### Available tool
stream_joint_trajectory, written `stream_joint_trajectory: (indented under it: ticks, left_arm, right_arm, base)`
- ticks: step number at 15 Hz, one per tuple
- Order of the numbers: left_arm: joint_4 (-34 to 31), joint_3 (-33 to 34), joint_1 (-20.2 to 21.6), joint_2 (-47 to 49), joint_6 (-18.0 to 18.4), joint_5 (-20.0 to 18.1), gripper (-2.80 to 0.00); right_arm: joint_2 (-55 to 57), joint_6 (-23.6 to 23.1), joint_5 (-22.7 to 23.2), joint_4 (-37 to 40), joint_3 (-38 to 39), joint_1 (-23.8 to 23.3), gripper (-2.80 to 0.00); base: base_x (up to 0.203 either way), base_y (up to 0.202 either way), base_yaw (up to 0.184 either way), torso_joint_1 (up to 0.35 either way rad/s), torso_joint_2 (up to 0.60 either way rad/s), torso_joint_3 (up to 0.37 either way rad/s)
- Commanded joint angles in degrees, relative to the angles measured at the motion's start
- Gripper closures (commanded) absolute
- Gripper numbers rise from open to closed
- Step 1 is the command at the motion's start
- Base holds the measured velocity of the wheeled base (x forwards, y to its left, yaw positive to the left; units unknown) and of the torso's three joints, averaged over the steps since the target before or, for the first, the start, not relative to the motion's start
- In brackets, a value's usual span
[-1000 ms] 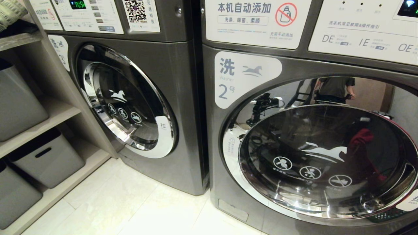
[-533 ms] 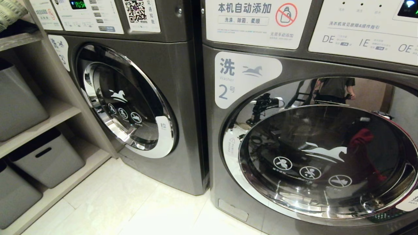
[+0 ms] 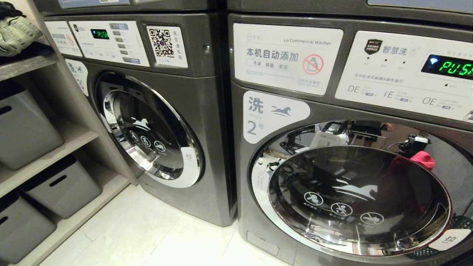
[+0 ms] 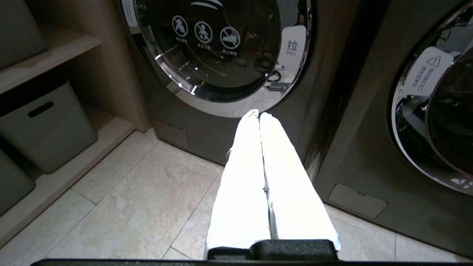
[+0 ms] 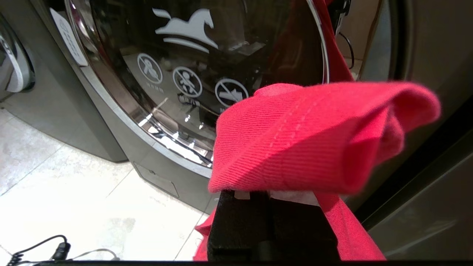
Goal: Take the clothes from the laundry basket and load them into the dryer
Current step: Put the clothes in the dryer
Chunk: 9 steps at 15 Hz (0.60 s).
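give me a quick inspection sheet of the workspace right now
surface: pale tiled floor, bare in front of the machines.
job's things: red garment bunched over the right hand; door of machine 2 closed; door of the left machine closed; no laundry basket seen.
clutter: heaped clothes on the top shelf.
grippers: left hand shut, holding nothing, aimed at the left machine's base; right hand shut on the red garment, hidden beneath it.
cables: black cable on the floor by machine 2.
surroundings: shelf unit with grey bins left of the machines; display lit green.
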<state>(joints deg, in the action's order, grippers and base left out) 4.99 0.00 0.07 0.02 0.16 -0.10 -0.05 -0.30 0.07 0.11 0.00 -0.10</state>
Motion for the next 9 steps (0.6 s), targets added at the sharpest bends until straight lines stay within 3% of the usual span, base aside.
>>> stream_joint_trajectory:
  ticks: [1, 9]
  left_arm:
    - [0.02, 1.85, 0.01, -0.11, 0.02, 0.01, 0.00]
    - [-0.07, 1.85, 0.01, -0.11, -0.25, 0.01, 0.00]
  right_arm:
    - [0.05, 0.00, 0.01, -0.02, 0.00, 0.01, 0.00]
    - [0.05, -0.02, 0.01, 0.04, 0.00, 0.01, 0.00]
  base:
    - [0.000, 0.000, 0.000, 0.134, -0.48, -0.339]
    - [0.000, 0.000, 0.000, 0.154, -0.47, -0.318]
